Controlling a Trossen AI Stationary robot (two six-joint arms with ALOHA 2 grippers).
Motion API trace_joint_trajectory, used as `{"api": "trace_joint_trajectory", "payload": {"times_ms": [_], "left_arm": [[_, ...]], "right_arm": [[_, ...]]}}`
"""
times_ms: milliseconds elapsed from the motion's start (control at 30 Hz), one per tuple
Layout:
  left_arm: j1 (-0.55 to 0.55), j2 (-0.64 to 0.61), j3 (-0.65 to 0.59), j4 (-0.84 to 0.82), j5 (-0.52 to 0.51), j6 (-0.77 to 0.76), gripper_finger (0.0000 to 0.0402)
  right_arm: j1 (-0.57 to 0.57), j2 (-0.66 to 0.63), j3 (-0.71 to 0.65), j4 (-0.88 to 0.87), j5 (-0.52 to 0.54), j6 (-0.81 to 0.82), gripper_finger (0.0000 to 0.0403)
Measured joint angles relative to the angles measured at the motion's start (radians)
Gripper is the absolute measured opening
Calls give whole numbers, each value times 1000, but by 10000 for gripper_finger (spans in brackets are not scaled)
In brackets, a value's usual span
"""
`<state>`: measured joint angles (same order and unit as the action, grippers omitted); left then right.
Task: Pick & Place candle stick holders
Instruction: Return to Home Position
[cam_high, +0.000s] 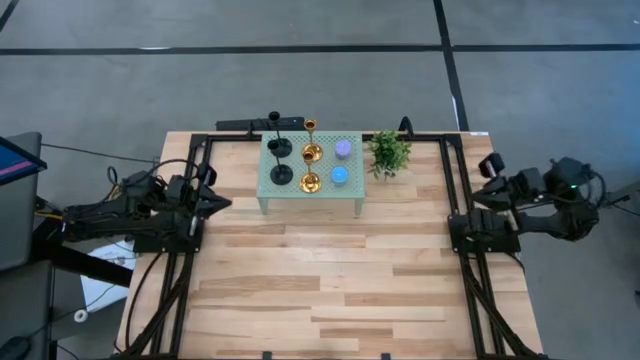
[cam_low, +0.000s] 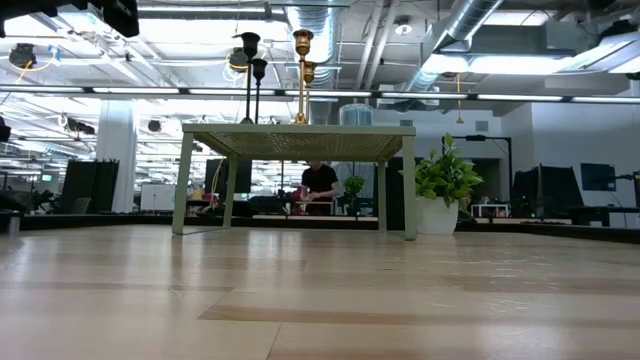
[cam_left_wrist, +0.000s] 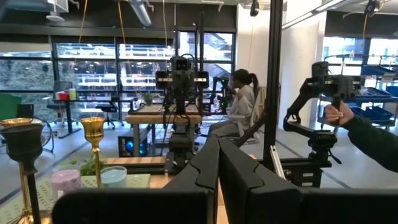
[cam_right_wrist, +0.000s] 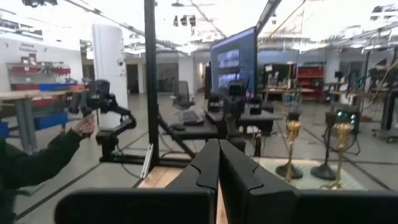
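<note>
Mint-green perforated shelf (cam_high: 292, 190) on wooden table (cam_high: 300, 290), ahead of left gripper (cam_left_wrist: 217, 144) and off to one side; same for right gripper (cam_right_wrist: 218, 146). On shelf half nearer right gripper: purple candle (cam_high: 343, 149), blue candle (cam_high: 339, 176) just beside. Potted plant (cam_high: 389, 153) on table off shelf end, right-gripper side. Beyond table: seated person (cam_left_wrist: 241, 102); dark sleeve (cam_left_wrist: 370, 134), robot arm held by a hand.

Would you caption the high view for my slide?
Black and gold candle stick holders and two candles on the green shelf; left arm parked aside, right arm moving.
</note>
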<state>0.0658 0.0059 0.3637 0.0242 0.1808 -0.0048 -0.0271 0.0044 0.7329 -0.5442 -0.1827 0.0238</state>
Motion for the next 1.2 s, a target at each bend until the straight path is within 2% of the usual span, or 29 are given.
{"api": "trace_joint_trajectory", "payload": {"times_ms": [200, 433, 733, 900, 1200], "left_arm": [[0, 0, -5, 6, 2, -3, 8], [0, 1, -85, 51, -2, 0, 8], [0, 0, -98, 102, -4, -2, 8], [0, 0, -98, 102, -4, -1, 8], [0, 0, -97, 104, -4, -1, 8]], "right_arm": [[8, 0, -172, 168, 1, 10, 0], [8, 0, -389, 413, 1, 15, 0], [7, -1, -574, 637, 1, 29, 0], [7, -1, -651, 725, 1, 26, 0], [7, -1, -725, 737, -2, 38, 0]]}}
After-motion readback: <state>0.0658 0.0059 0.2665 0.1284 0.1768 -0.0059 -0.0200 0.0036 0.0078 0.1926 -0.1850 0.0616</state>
